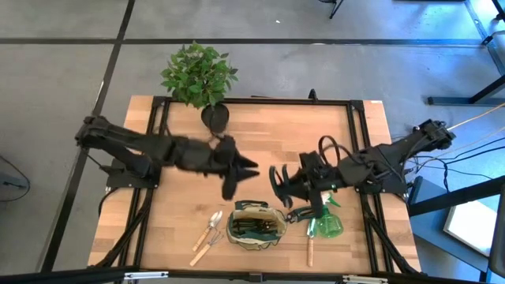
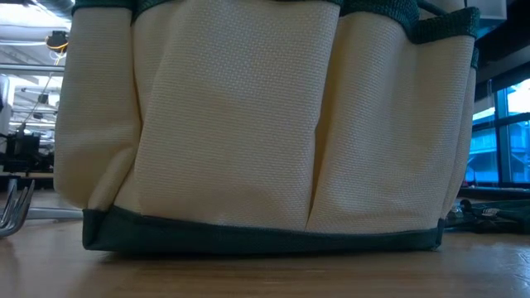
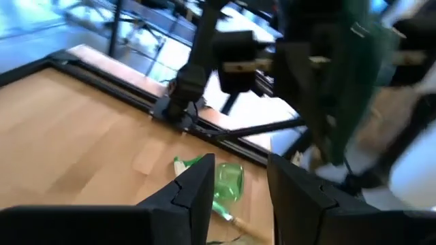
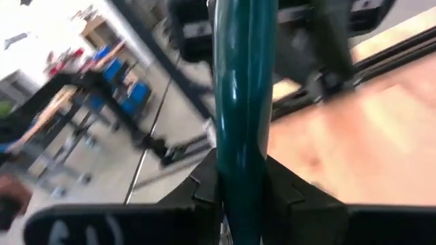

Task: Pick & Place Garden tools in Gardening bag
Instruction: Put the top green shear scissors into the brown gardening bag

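Note:
The gardening bag (image 1: 256,225) stands near the table's front edge with dark tools inside; it fills the low view (image 2: 265,124). My right gripper (image 1: 279,178) hovers just behind it, shut on a teal-green garden tool (image 4: 238,82), which also shows in the left wrist view (image 3: 357,88). My left gripper (image 1: 251,167) faces it from the left, open and with nothing between its fingers (image 3: 238,178). Two wooden-handled tools (image 1: 208,233) lie left of the bag. A green spray bottle (image 1: 328,226) and a wooden-handled trowel (image 1: 310,241) lie on its right. My right gripper pinches a smooth teal-green bar of the tool (image 4: 240,160) between its two fingers. The fingers come roughly level from the table's right side. The tool is lifted clear of the table, above and behind the bag. Which part of the tool the bar is, I cannot tell.
A leafy plant (image 1: 199,72) in a black pot (image 1: 215,117) stands at the table's far edge, behind my left arm. Bare wood lies between the pot and the grippers. Fork tines (image 2: 12,207) show beside the bag in the low view.

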### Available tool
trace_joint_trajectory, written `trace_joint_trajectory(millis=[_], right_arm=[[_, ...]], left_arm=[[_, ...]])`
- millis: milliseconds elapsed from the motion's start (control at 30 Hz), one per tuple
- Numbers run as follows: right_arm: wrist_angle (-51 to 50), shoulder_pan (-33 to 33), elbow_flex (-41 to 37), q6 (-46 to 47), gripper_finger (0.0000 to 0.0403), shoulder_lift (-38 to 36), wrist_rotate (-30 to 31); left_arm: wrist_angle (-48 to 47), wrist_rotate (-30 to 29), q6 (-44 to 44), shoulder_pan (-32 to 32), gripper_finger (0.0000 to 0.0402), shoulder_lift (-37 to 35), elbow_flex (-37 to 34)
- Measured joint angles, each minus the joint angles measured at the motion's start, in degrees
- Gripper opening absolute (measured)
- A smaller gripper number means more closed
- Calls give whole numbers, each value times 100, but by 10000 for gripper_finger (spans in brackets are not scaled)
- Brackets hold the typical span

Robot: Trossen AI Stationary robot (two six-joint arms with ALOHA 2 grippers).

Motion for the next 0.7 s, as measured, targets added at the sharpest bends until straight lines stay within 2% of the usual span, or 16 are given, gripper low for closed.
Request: trace_joint_trajectory(millis=[133,333,400,500,700], right_arm=[[5,541,-2,47,57,5,-38],[-168,1525,-2,-109,57,8,1120],[-168,1673,-2,-109,57,64,1258],[-130,1737,-4,-140,57,214,1148],[88,1732,-11,-171,57,626,882]], left_arm=[[549,-1097,-729,-714,129,456,-2],[1221,-2281,-1101,-1438,129,903,-2],[1626,-2436,-1146,-1535,129,1021,0],[1952,-2463,-1117,-1563,129,1261,218],[949,-2392,-967,-1558,123,2100,1605]])
